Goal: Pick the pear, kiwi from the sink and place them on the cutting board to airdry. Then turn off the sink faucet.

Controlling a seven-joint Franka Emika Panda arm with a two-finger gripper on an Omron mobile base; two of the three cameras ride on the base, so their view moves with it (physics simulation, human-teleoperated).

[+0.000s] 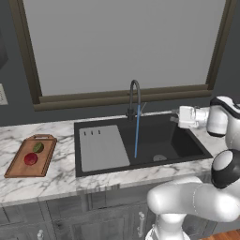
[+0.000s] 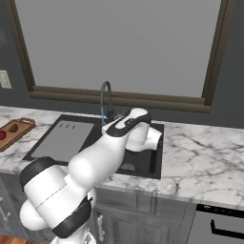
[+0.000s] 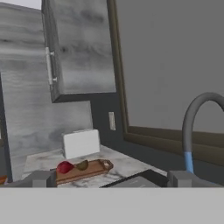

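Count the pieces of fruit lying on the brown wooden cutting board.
2: a small red pear and an olive-green kiwi, side by side on the brown wooden cutting board.

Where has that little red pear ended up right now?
The pear lies on the cutting board, on the counter left of the sink in the left base view, just beside the kiwi.
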